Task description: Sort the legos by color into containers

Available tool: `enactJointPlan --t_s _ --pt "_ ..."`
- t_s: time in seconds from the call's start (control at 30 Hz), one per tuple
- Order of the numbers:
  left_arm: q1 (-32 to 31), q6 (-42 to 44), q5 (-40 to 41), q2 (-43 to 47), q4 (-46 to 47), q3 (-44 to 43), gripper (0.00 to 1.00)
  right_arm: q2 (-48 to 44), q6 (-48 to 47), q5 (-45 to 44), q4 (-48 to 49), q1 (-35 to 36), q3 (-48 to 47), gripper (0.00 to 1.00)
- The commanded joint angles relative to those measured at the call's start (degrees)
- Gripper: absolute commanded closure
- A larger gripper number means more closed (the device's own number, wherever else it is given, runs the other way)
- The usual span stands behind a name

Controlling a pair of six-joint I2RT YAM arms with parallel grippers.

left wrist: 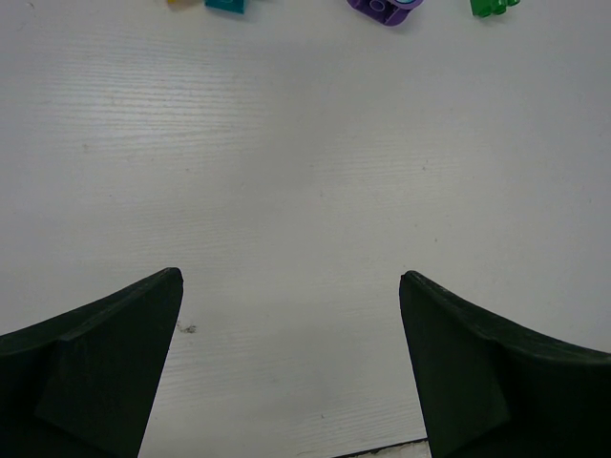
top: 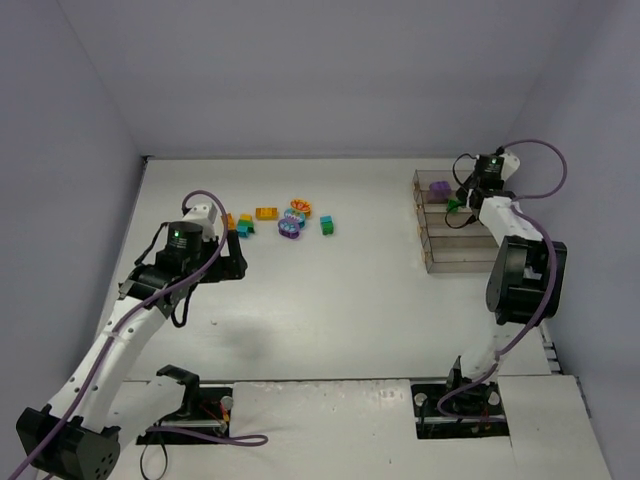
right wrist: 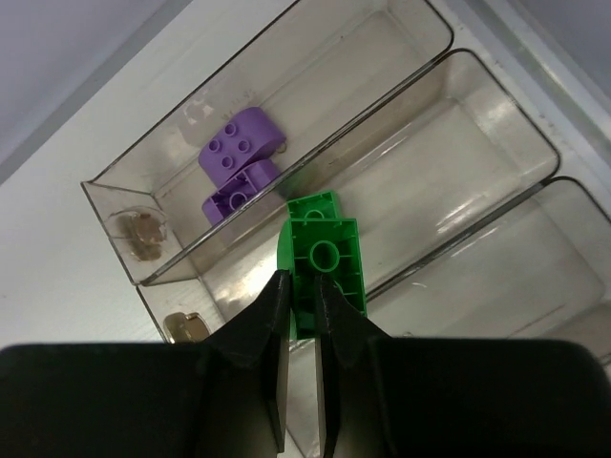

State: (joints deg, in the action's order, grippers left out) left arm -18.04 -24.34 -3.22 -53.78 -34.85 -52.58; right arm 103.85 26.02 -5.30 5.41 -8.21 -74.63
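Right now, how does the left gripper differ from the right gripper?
The left gripper is wide open; the right gripper is shut. The left gripper holds nothing; the right gripper pinches a green brick. The left gripper hangs over bare table, short of the loose bricks; the right gripper is over the bins. Both have dark fingers.

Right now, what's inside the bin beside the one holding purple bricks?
A green lego lies in that bin. The green lego gripped in the right tool covers the near part, so that stretch is unseen.
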Motion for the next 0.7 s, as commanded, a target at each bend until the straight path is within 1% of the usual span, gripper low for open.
enactJointPlan --t_s 0.0,0.1,0.3,0.4,0.43,0.5,0.57,0.67 --pt "-0.2 -0.6 0.2 1.3 1.3 -1.8 0.11 0.8 4.6 1.3 5.8 0.1 -1.8 1.00" --pt "-0.2 -1.0 0.5 1.7 0.9 -1.6 0.11 2.6 6.7 1.7 5.8 0.1 -2.7 0.99" --pt "-0.2 -1.2 0.8 2.1 0.7 -1.3 0.11 4.6 8.8 2.3 5.8 0.1 -2.7 0.87" --pt "-0.2 -1.2 1.0 1.9 0.7 -1.2 0.11 4.9 7.3 4.3 6.4 0.2 -3.1 0.77" --pt "-0.2 -1.2 1.1 1.8 0.7 -1.2 0.11 4.5 6.9 4.7 6.5 0.2 -3.1 0.69" --pt "-0.2 -1.2 1.1 1.7 0.8 -1.2 0.11 4.0 5.9 4.7 7.2 0.3 -2.9 0.63" --pt "-0.2 -1.2 1.1 1.4 1.2 -1.2 0.11 3.5 4.7 4.8 7.2 0.3 -3.2 0.63" --pt "-0.2 -1.0 0.8 0.6 1.4 -1.7 0.11 1.4 2.8 8.9 7.2 1.0 -3.4 0.62"
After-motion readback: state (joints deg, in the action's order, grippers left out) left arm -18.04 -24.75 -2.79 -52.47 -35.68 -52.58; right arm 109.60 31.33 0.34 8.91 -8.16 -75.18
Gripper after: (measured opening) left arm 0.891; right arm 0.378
